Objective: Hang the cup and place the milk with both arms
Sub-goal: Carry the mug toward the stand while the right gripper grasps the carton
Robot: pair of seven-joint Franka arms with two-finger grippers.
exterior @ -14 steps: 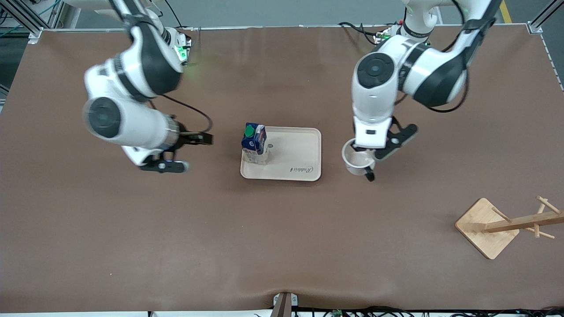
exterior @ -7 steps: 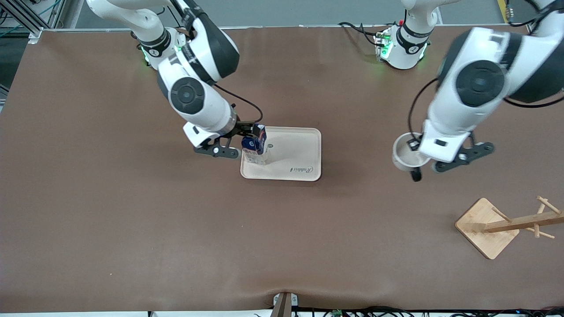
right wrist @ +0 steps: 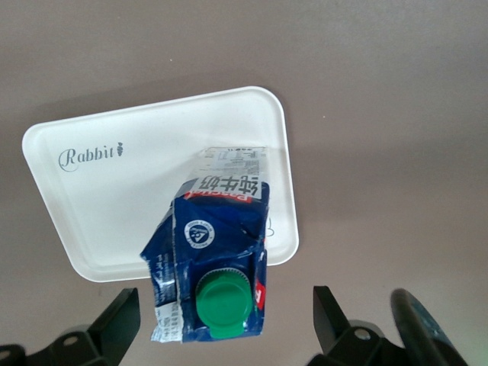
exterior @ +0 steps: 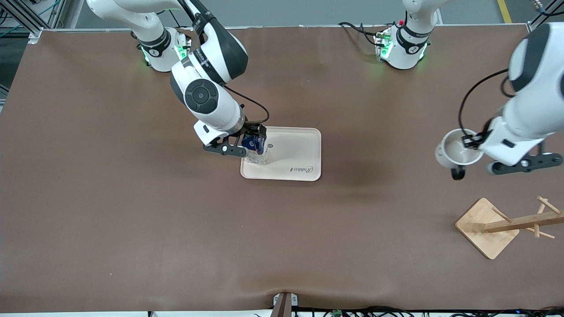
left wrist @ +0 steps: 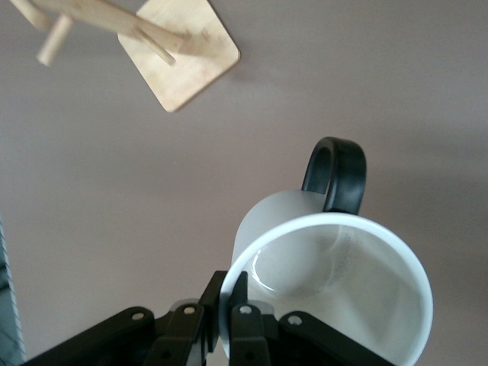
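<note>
table (exterior: 132,220) — brown mat | floor (exterior: 286,13) — grey | corner frames (exterior: 26,22) — aluminium | cables (exterior: 396,311) along edge

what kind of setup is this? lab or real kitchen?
Most likely a robot lab bench, not a kitchen. Two arms are bolted along one edge of a bare brown table, cables run by their bases, and the only props are a tray, a cup, a milk carton and a wooden rack.

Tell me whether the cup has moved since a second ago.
Yes. The cup, held by the left gripper, has travelled away from the tray toward the wooden rack.
</note>
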